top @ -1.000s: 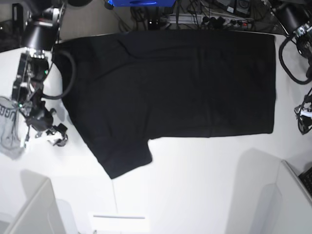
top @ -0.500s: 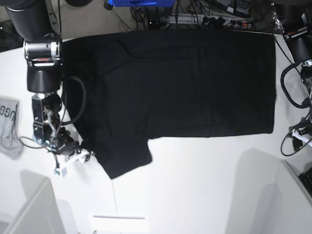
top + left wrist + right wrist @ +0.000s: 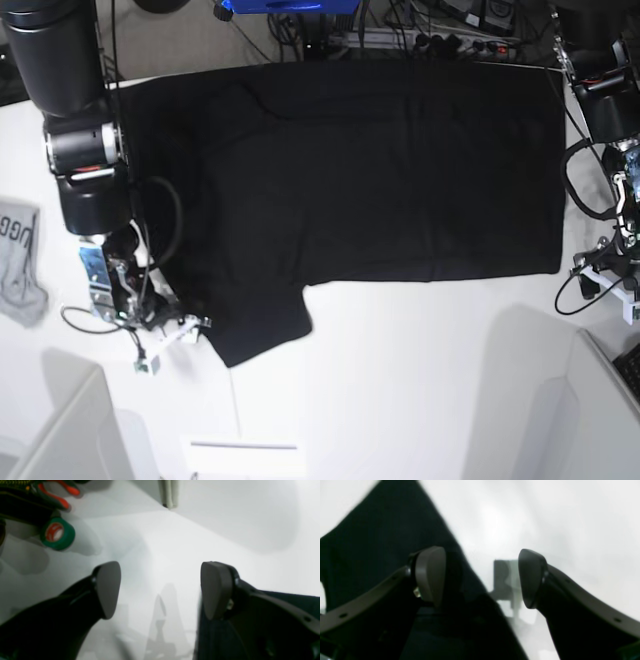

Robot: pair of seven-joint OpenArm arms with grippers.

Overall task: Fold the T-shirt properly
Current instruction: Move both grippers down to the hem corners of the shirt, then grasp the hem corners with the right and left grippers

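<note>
The T-shirt (image 3: 350,190) is lying flat, plain side up, across the far table (image 3: 420,380). Both claws are gaping wide, holding nothing: right gripper (image 3: 480,577) straddling the sleeve edge, left gripper (image 3: 160,590) by the hem corner, probably lining up 2 pinches.

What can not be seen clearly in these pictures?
- T-shirt: only its plain black side shows; the far edge merges with dark clutter in the base view.
- Right tool: the blurred wrist view leaves unclear whether it touches the sleeve.
- Grey garment: cut by the base view's edge, lettering unreadable.
</note>
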